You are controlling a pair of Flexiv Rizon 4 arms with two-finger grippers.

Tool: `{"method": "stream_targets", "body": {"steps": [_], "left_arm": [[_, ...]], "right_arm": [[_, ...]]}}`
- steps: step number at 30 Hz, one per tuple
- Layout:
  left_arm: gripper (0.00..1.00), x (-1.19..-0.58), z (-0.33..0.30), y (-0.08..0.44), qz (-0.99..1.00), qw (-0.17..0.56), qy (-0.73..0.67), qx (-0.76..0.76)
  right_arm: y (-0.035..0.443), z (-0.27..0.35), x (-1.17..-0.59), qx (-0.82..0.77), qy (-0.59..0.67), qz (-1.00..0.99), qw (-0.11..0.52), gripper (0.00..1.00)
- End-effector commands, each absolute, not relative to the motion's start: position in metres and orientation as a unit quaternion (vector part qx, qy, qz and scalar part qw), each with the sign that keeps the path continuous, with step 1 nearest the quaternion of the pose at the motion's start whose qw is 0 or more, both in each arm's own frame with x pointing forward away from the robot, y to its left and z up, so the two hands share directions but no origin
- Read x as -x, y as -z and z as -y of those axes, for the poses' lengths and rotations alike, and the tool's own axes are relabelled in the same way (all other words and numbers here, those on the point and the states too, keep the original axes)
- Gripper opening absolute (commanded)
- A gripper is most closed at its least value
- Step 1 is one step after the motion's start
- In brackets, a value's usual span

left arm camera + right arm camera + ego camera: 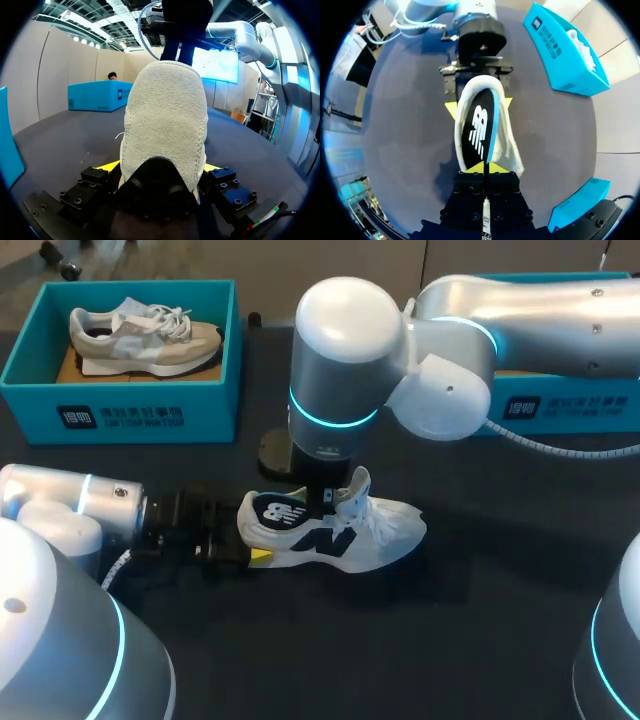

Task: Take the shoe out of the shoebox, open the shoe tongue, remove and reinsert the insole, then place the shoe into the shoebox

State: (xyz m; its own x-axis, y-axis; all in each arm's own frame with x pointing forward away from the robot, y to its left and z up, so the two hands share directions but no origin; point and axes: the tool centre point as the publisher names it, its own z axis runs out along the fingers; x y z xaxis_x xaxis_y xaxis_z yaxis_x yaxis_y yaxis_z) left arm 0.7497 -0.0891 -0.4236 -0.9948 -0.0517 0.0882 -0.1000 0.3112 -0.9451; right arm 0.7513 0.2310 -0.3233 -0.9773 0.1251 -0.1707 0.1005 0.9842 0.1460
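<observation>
On the worktop (480,620) the shoe (380,530) rests with the left hand (160,167) clamped across its heel and the right hand (485,169) pinched on the insole (480,130), best drawn out slowly along the opening against a firm heel grip.

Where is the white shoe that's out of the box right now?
The white shoe lies at the head view's middle, its heel clamped by the left gripper, the right gripper pinching its insole.

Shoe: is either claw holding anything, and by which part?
Yes: left claw grips the white shoe by its heel; right claw appears to pinch the insole at its toe-side end.
</observation>
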Motion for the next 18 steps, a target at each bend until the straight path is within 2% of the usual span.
{"method": "stream_targets", "body": {"steps": [1, 11, 18], "left_arm": [[0.0, -0.749, 0.09, 0.424, 0.81, 0.02, -0.585, -0.047], [0.0, -0.749, 0.09, 0.424, 0.81, 0.02, -0.585, -0.047], [0.0, -0.749, 0.09, 0.424, 0.81, 0.02, -0.585, -0.047]], "right_arm": [[0.313, -0.224, -0.743, -0.059, -0.085, -0.989, 0.108, 0.0], [0.298, -0.223, -0.747, -0.051, -0.087, -0.987, 0.123, 0.0], [0.297, -0.235, -0.749, -0.013, -0.103, -0.989, 0.103, 0.0]]}}
